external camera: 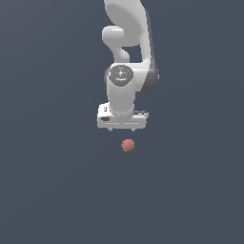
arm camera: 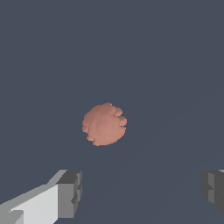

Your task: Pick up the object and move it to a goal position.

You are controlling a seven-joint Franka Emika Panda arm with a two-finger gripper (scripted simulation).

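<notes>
Wide-spread tool (arm camera: pixel 140 192) fingers (arm camera: pixel 69 194) above small reddish-brown bumpy lump (arm camera: pixel 104 124), apart.

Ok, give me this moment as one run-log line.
phase: approach | end effector: open, empty, above surface | object: reddish-brown lump, ungrasped, clear of both fingers | goal: not visible

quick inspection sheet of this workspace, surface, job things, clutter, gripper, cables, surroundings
surface: plain dark grey-blue ground, no marks seen
job's things: small reddish-brown bumpy lump lying alone on the ground, not touched by anything; no goal marker seen
clutter: nothing seen
grippers: white gripper open, fingers spread wide, the lump apart from both; in the exterior view the gripper points down just above the lump
cables: nothing seen
surroundings: only the white arm against the same dark background
</notes>
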